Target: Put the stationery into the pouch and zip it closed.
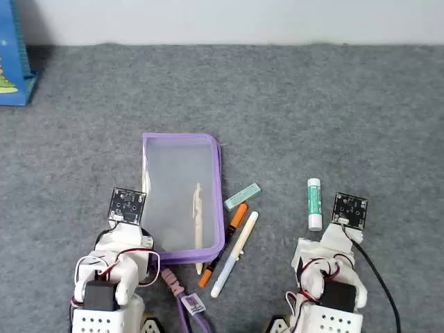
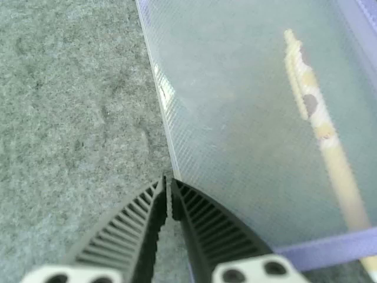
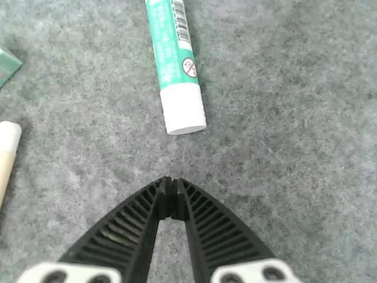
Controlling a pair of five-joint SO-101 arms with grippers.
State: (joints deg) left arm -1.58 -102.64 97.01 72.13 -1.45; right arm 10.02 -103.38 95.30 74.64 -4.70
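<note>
Left gripper (image 2: pixel 168 197) is resting pressed shut at the edge of the pouch (image 2: pixel 235 118). Right gripper (image 3: pixel 172 197), also closed and empty, is sitting just short of the glue stick (image 3: pixel 177 65). I'm worrying the round stick may roll when pinched, and the cream pen (image 2: pixel 321 124) sticking past the near hem could jam the zip. Beyond, grey carpet (image 1: pixel 312 97) is running to a white wall (image 1: pixel 243 21).

In the right wrist view the glue stick (image 3: pixel 175 65) ran off the picture's edge, its far end unseen. The green eraser (image 3: pixel 7 66) and the cream marker (image 3: pixel 6 159) showed only as slivers at the border. In the left wrist view the pen (image 2: pixel 321 127) lay blurred behind the translucent wall of the pouch (image 2: pixel 224 106). In the high view a blue box (image 1: pixel 12 62) was cut off by the frame.
</note>
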